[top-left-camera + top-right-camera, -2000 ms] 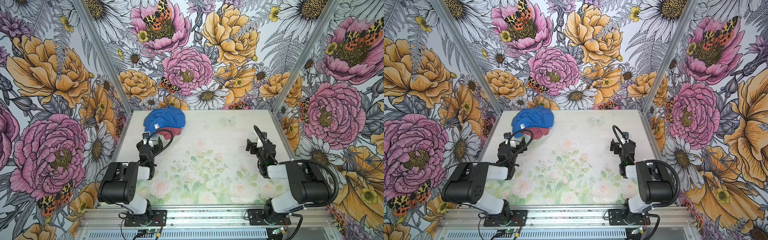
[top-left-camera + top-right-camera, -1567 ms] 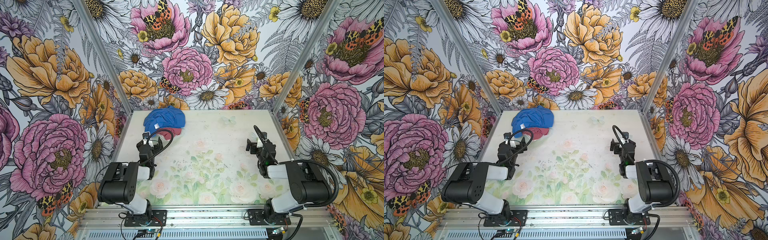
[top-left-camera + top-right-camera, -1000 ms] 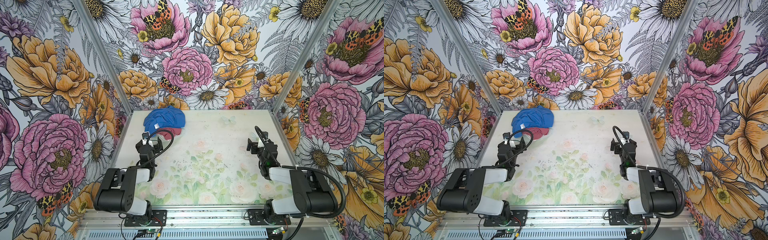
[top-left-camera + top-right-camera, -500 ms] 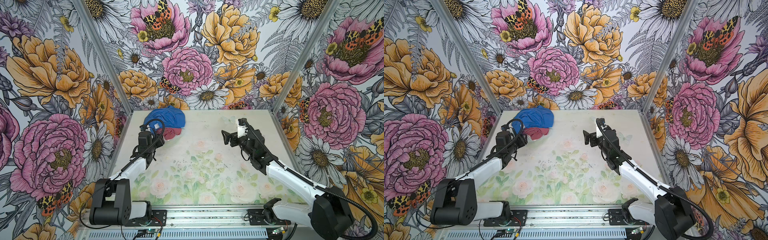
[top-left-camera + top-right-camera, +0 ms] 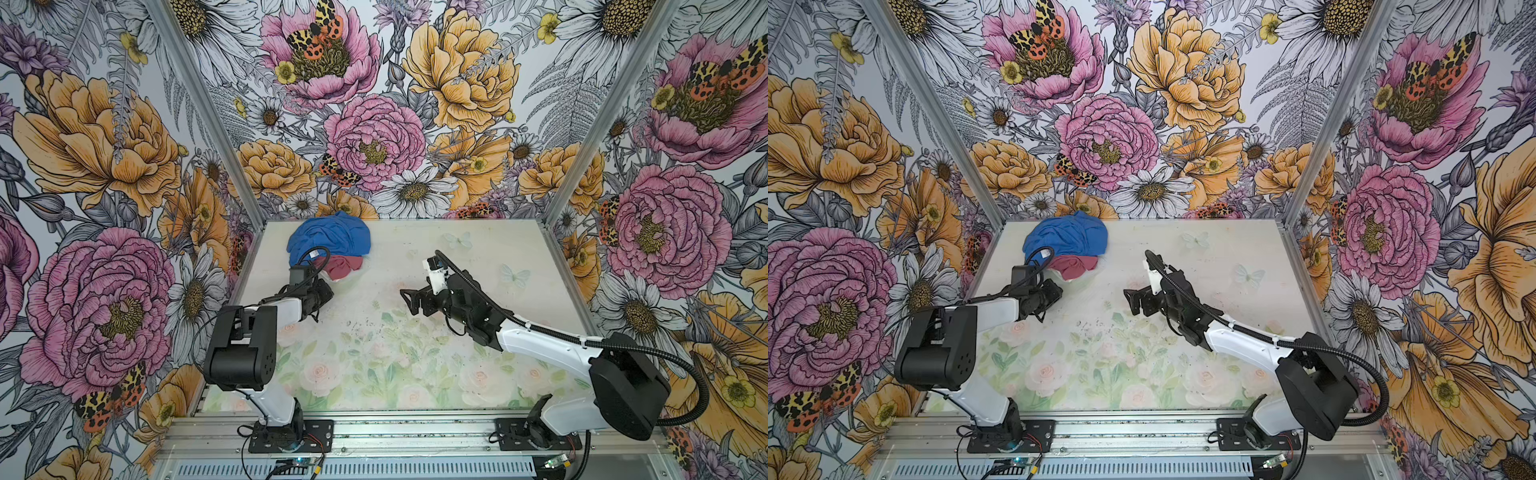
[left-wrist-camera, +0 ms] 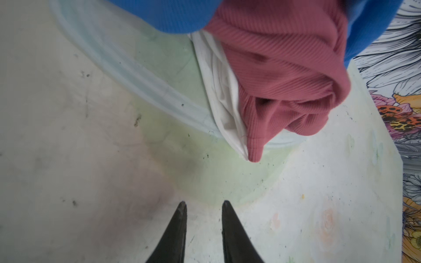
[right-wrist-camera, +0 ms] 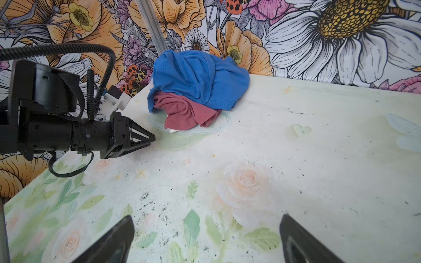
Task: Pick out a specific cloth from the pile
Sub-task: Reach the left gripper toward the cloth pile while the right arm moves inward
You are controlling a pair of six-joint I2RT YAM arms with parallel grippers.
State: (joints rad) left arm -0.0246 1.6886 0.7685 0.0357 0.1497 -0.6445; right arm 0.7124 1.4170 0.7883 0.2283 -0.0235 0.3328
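Both arms have reached toward the pile (image 5: 332, 245) at the worktop's (image 5: 478, 257) far left. Left pincer (image 6: 204, 206), nearer, narrowed and empty, points at the white cloth (image 6: 223, 95) edge showing beneath the red-pink garment (image 6: 284, 68), just beyond its tips. Right pincer (image 7: 207, 217) is spread wide, well apart.

This was a robotics lab test cell. Flat wall panels printed with oversized orange and pink flowers (image 5: 374, 137) boxed in three sides, joined by bare aluminium corner posts (image 5: 205, 112). The tabletop with a pale rose-and-leaf print (image 5: 374, 357) was scuffed with dark specks. Along its front ran a slotted aluminium rail (image 5: 415, 432) with black bolted base plates (image 5: 291, 436). These carried the white-and-black left robot arm (image 5: 245, 340) and right robot arm (image 5: 548, 345) — both cabled, with a small circuit board (image 5: 297, 462) wired below. A small pile of royal-blue and red-pink garments (image 5: 332, 245) lay near the back wall.
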